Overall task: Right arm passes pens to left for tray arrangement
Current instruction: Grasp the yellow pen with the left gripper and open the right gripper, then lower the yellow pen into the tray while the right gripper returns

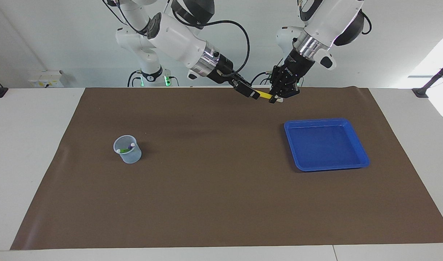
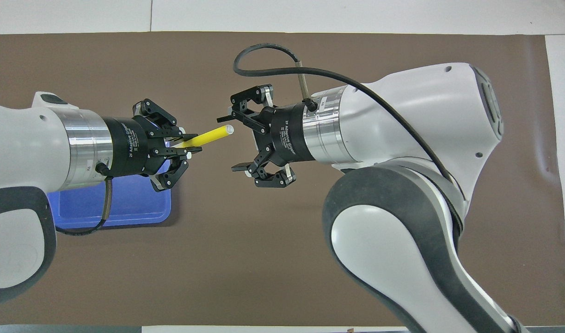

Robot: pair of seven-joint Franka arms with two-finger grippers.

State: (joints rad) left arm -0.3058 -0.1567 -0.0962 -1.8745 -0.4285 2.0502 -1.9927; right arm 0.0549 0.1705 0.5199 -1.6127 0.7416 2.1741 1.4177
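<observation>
A white table set against a pale wall is covered by a brown mat on which the work is laid out. Above the mat, the two arms are raised and pointed tip to tip. The left gripper is seen clamped on one end of the yellow pen, which is held in the air roughly level, its pale tip directed toward the right gripper. The fingers of the right gripper are spread wide on either side of that tip and are not in contact with it; nothing is held between them. A thin black cable is looped above the right wrist.

The blue tray is placed flat on the mat toward the left arm's end of the table, no farther from the robots than the raised pen; in the overhead view it is partly covered by the left gripper and wrist. Nothing is seen in it.

A small translucent cup is stood upright on the mat toward the right arm's end, well apart from the tray. The green pen and the purple pen are contained in it, their pale tips pointing upward.
</observation>
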